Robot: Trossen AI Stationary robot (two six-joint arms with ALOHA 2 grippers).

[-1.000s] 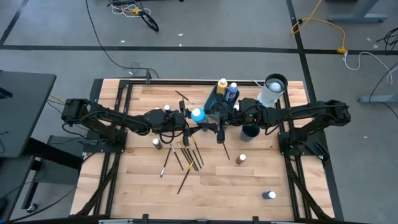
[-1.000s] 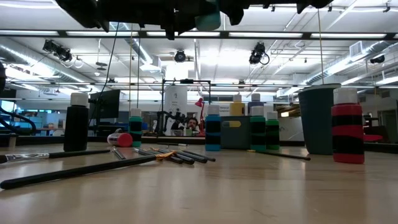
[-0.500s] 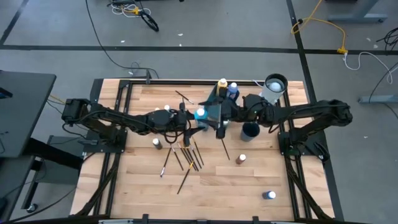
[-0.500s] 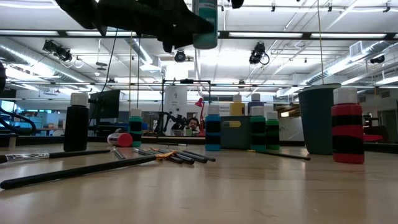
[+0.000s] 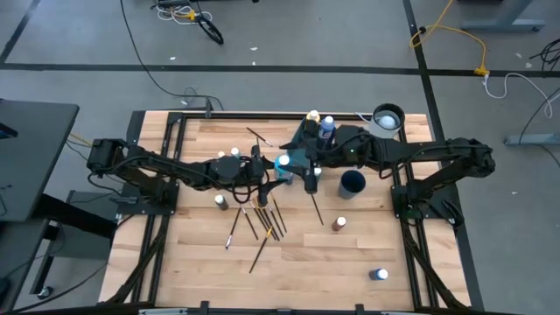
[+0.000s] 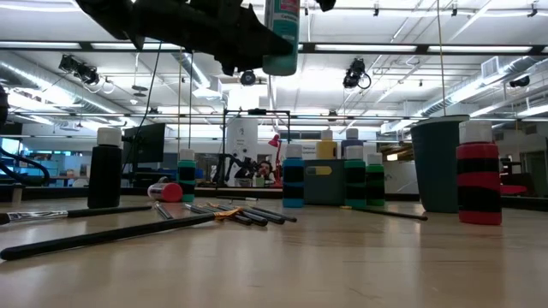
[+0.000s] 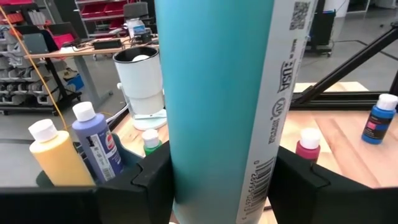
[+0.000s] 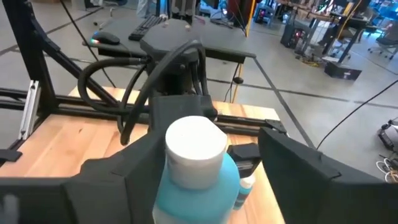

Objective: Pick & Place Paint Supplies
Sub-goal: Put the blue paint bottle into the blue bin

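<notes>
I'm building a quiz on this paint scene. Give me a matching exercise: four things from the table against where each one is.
Things:
1. teal paint bottle
2. brushes
3. dark cup
4. yellow paint bottle

Places:
A. upright at the table's far edge
B. lying in a loose pile under the left arm's reach
C. held up in the air between both grippers
D. standing empty beside the right arm

Pairs: 1-C, 2-B, 3-D, 4-A

The counter (image 5: 350, 254) is showing pale planked wood with a satin sheen; the teal bottle (image 7: 217, 93) is looking like smooth plastic, its printed paper label faintly glossy.
</notes>
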